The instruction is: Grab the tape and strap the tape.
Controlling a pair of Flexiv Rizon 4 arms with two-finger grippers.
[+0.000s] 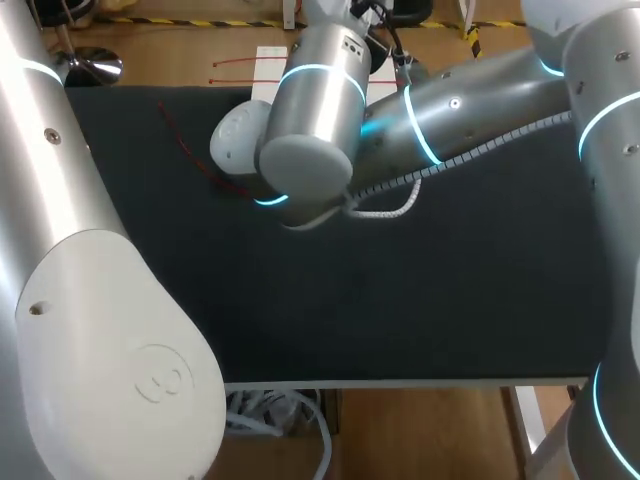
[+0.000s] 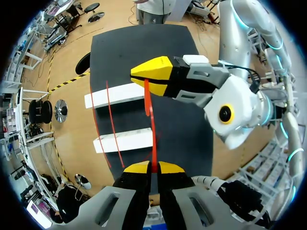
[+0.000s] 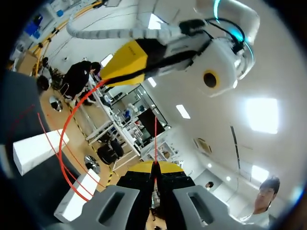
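Note:
The tape [image 2: 153, 139] is a thin red strip stretched between my two grippers above the black table. In the left wrist view my left gripper [image 2: 153, 167] is shut on one end of it, and ahead of it my right gripper [image 2: 146, 79] pinches the strip further along. In the right wrist view my right gripper [image 3: 154, 166] is shut on the tape, and the tape [image 3: 61, 143] curves in a long arc away from my left gripper [image 3: 104, 79]. Both grippers are outside the head view.
Two white blocks [image 2: 117, 95] [image 2: 124, 140] lie side by side on the far part of the black table [image 1: 400, 300], with more red tape lines [image 2: 98, 129] draped across them. A loose red strand [image 1: 185, 150] lies on the mat near the left arm.

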